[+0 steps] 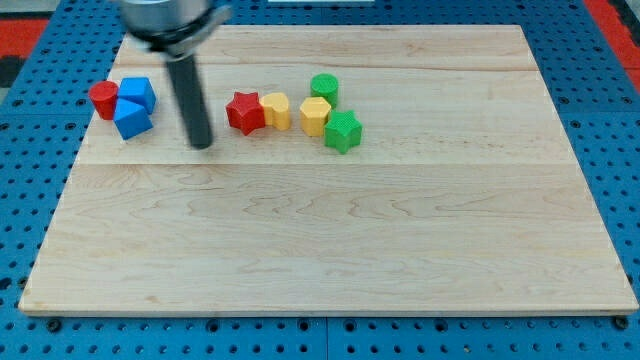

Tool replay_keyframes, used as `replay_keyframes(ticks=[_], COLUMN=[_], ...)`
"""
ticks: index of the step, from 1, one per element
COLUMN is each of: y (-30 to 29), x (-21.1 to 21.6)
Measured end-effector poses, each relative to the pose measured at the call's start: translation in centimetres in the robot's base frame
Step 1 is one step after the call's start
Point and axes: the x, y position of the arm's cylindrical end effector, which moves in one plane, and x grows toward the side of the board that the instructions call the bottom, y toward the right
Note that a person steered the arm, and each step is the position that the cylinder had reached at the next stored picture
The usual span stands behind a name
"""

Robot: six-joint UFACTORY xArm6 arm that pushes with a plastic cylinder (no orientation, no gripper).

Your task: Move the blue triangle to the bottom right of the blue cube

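Note:
The blue cube (138,92) sits near the view's top left. The blue triangle (132,119) lies just below it and touches it. My tip (202,143) rests on the board to the right of the blue triangle with a clear gap between them, and to the left of the red star (244,112). The rod rises from the tip toward the view's top.
A red cylinder (102,99) touches the blue blocks on their left. Right of the red star are a yellow block (275,109), a yellow hexagon (315,116), a green cylinder (324,87) and a green star (342,131). The wooden board (330,240) lies on a blue pegboard.

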Motion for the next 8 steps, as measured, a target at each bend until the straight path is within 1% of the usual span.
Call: replay_keyframes(ticks=[1, 2, 3, 4, 5, 6, 7, 8], y=[-11.4, -13.2, -12.7, -12.5, -10.4, -7.2, -5.1, -3.6], x=[1.3, 0.2, -4.6, -10.7, -10.6, -8.3, -4.7, -4.8])
